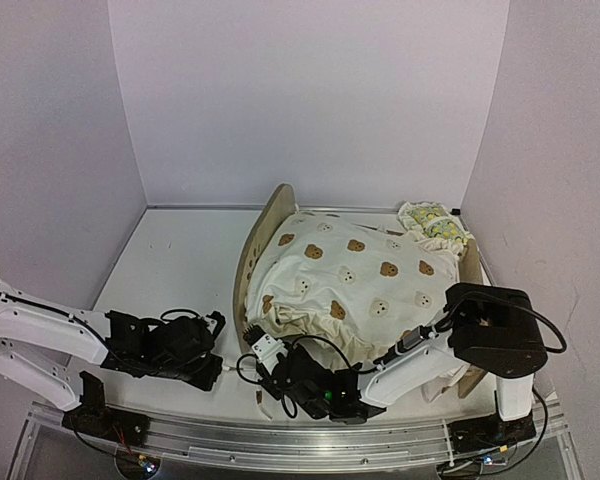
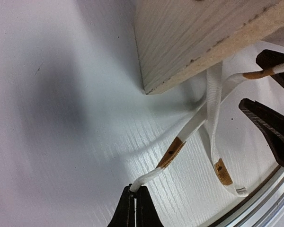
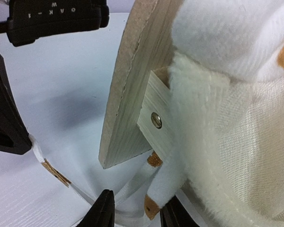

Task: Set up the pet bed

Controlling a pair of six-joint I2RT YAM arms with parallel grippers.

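White tabletop [image 1: 180,260], pale walls behind. Pet bed [image 1: 263,225] right of centre, long axis left to right, one arched board at each end. Filled with cream bear-print cushion [image 1: 350,275]; lemon-print pillow [image 1: 430,222] at far right end. Left gripper [image 2: 134,198] clamped tight on white tie [image 2: 180,142] by left board's foot. Right gripper [image 3: 137,210] part-open astride second tie [image 3: 156,196], contact unclear.

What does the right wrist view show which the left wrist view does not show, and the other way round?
Only the right wrist: the cushion and a screw. Only the left wrist: the loose end of the other tie. Both: the left gripper pressed shut on a tie, at its end, the end board, the white ties, the table.
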